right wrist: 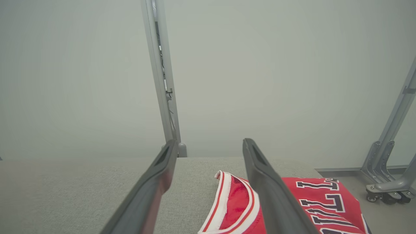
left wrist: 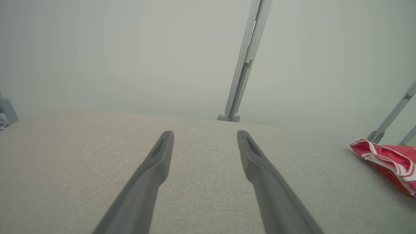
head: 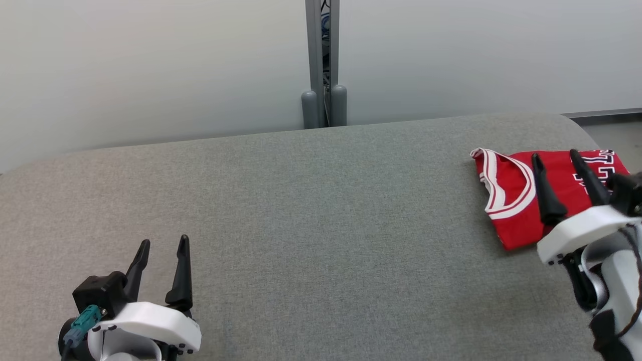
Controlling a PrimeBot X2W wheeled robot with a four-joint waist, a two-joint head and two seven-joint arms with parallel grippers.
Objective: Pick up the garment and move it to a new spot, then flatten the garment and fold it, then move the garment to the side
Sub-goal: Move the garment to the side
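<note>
The garment [head: 511,200] is a red jersey with white trim and black lettering, folded small near the right edge of the grey table [head: 321,225]. Above its near right part hovers my right gripper [head: 555,156], open, nothing between its fingers. In the right wrist view the garment [right wrist: 325,204] lies under and to the right of the right gripper [right wrist: 208,145]. My left gripper [head: 164,242] stands open over bare cloth at the near left, far from the jersey. The left wrist view shows the left gripper [left wrist: 205,132] open and the garment [left wrist: 390,161] at the far right.
A pale wall with a grey upright post [head: 322,65] runs behind the table. The table's right end curves off close to the jersey, with floor [head: 617,133] beyond. Grey frame legs on casters [right wrist: 390,182] stand on the floor to the right.
</note>
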